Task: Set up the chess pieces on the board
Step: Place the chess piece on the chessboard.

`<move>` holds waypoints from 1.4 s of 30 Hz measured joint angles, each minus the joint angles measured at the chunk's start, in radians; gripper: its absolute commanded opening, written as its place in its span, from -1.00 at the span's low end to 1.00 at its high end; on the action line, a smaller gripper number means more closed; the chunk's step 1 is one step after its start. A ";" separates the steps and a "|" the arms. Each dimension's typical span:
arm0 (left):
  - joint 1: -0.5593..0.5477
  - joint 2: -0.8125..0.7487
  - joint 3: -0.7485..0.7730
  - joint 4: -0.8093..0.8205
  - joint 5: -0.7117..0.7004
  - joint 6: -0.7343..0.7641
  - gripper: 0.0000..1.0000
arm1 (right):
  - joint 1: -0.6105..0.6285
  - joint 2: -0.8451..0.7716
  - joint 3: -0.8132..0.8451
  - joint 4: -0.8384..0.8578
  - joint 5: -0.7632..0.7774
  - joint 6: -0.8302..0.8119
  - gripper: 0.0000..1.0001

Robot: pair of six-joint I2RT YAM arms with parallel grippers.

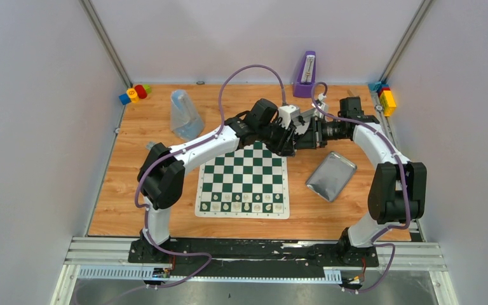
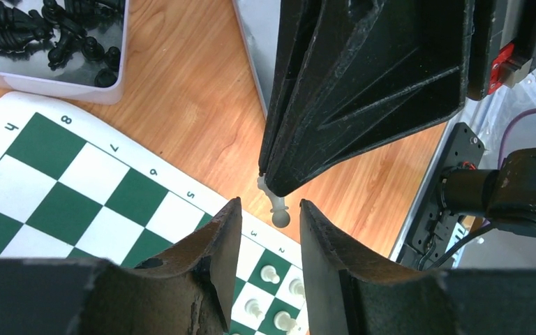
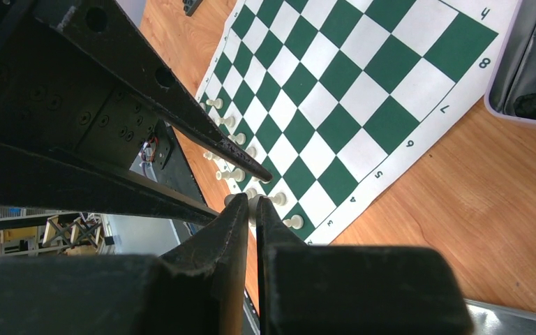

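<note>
Chess pieces (image 1: 241,202): small cream-white moulded plastic with round heads on flared bases. Most stand upright on the two nearest rows of the board (image 1: 244,166), one to a square. One more, a pawn (image 2: 279,215), is off the board. It is held in the air where the two arms meet, near the board's far right corner.

Board: thin flat mat in dark green and white checks, with a white border and numbers printed along one edge. It lies flat on the wood-grain table (image 1: 133,190).

Right gripper (image 2: 271,183): matte black, with ribbed wedge-shaped fingers drawn together to a narrow point. It pinches the pawn by its base, and the ball head sticks out past the tip. The right wrist view agrees: the fingers are almost together with a cream sliver between them.

Left gripper (image 2: 270,204): same black plastic, with scuffed inner faces. The jaws are partly apart, one on each side of the pawn's head. A gap shows on both sides and no contact is visible, so it grips nothing.

Containers:
- A shallow pale-walled tray (image 2: 56,89) sits just beyond the board's rank-8 end. It holds black pieces (image 2: 35,28), jumbled and mostly on their sides.
- A shiny metal tray (image 1: 332,175) with rounded corners lies on the table right of the board, skewed to it.
- A crumpled clear plastic bag (image 1: 184,114) lies far left of the board.
</note>
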 measured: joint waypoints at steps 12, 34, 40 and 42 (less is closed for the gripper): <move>0.000 0.000 0.000 0.000 0.014 0.000 -0.28 | -0.003 0.000 0.000 0.000 0.000 0.000 -1.00; 0.001 0.000 0.000 0.001 0.037 0.000 -0.69 | -0.003 0.000 0.000 -0.001 0.001 -0.002 -1.00; 0.001 0.000 0.000 0.001 0.037 0.000 -1.00 | -0.005 0.000 -0.001 -0.002 0.003 -0.005 -0.97; 0.001 0.000 0.000 0.001 0.037 0.000 -1.00 | -0.005 0.000 -0.001 -0.002 0.004 -0.005 -0.97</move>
